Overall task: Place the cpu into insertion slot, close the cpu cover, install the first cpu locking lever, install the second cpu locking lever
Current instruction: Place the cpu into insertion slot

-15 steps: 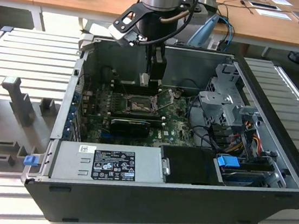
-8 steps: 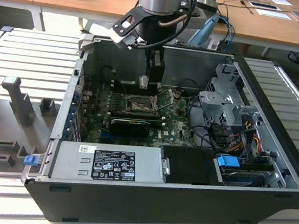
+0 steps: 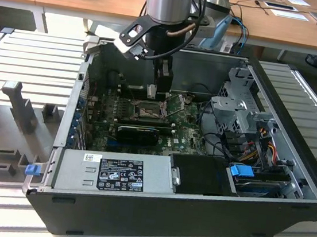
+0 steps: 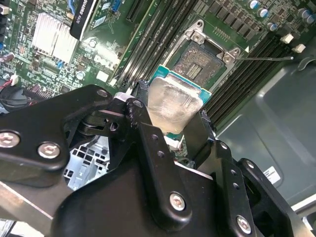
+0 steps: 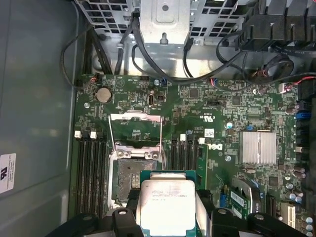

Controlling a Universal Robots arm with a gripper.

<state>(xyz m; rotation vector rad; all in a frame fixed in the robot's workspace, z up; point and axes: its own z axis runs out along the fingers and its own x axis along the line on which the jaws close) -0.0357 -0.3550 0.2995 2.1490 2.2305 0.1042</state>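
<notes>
My gripper (image 4: 173, 112) is shut on the cpu (image 4: 170, 101), a flat square chip with a silvery top and a green rim, pinched by its edges between the black fingers (image 4: 148, 133). The cpu (image 5: 165, 202) hangs above the green motherboard, partly over one edge of the insertion slot (image 5: 129, 178). The insertion slot (image 4: 197, 60) lies bare, its brownish pin field showing. The cpu cover (image 5: 136, 129) is swung open, away from the slot. A thin wire locking lever (image 4: 264, 58) sticks out beside the socket. In the exterior view my gripper (image 3: 159, 91) is low inside the case, just above the slot (image 3: 146, 112).
Long black memory slots (image 5: 91, 173) flank the socket on both sides. A finned silver heatsink (image 5: 257, 148) sits further along the board. The open case holds a power supply (image 3: 114, 174), a drive cage (image 3: 238, 105) and cables (image 3: 259, 145); its walls (image 3: 69, 113) close in the board.
</notes>
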